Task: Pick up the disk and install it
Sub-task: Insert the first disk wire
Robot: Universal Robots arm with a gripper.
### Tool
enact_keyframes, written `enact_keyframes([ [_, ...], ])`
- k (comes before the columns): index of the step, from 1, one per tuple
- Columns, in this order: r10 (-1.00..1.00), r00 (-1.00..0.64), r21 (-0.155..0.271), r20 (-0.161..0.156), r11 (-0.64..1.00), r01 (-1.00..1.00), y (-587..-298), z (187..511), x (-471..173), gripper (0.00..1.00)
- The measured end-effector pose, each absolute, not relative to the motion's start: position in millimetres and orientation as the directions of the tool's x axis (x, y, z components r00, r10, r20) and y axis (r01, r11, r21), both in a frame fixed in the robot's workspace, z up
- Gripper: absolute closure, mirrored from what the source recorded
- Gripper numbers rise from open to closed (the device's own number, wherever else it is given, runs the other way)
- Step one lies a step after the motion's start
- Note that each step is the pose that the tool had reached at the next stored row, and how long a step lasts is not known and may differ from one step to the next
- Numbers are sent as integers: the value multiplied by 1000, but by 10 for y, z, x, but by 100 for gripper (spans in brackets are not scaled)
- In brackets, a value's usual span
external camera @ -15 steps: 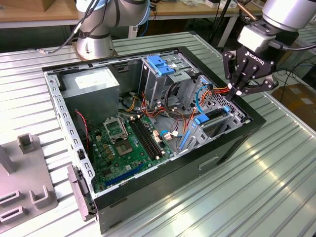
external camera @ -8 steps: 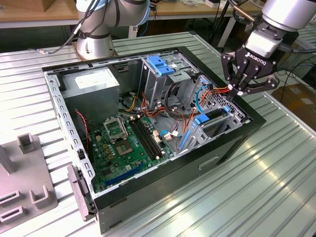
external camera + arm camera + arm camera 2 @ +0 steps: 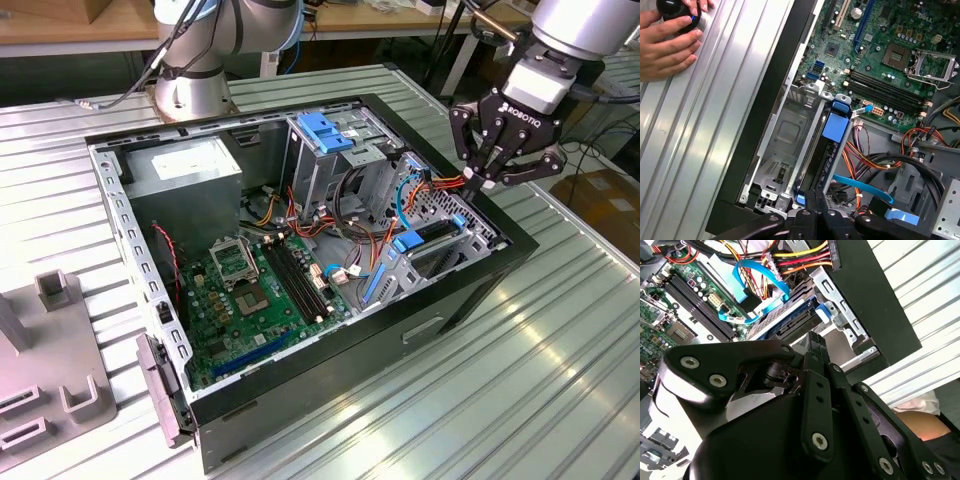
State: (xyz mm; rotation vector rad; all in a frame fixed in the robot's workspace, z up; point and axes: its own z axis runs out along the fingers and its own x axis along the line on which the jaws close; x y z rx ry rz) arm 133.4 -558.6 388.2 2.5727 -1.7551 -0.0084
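I saw the disk [image 3: 826, 150] already seated edge-up in the drive cage [image 3: 440, 250] at the corner of the open computer case [image 3: 330, 390], its dark body flanked by blue rails. In the first wrist view its long axis ran from the broad blue end tab [image 3: 836, 125], which pointed toward the motherboard [image 3: 880, 55], back to the smaller blue tab just beside the gripper. In the second wrist view the disk [image 3: 790, 322] lay as a dark slab with a blue edge, just under the looped blue data cable [image 3: 752, 277] and next to the bundle of red, yellow and orange power wires [image 3: 800, 262]. In the exterior view the disk [image 3: 432, 232] sat in the cage beside the case wall nearest the gripper [image 3: 484, 180], well apart from the grey power supply [image 3: 190, 170] at the far end of the case. The gripper hung just above that cage corner, with its black fingers [image 3: 816, 352] drawn together to a point and nothing between them. A separate empty metal bay [image 3: 785, 135] lay between the disk and the black case wall. Outside the case, on the ribbed metal table [image 3: 700, 130], a person's hand [image 3: 667, 42] rested on a black knob [image 3: 672, 10]. A grey fixture block [image 3: 50, 370] stood on the table near the case's opposite end.
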Motion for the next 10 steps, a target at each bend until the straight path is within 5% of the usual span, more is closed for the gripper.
enact_keyframes([
  [10,-904,428,25,11,-428,-904,-5518,3877,1422,89],
])
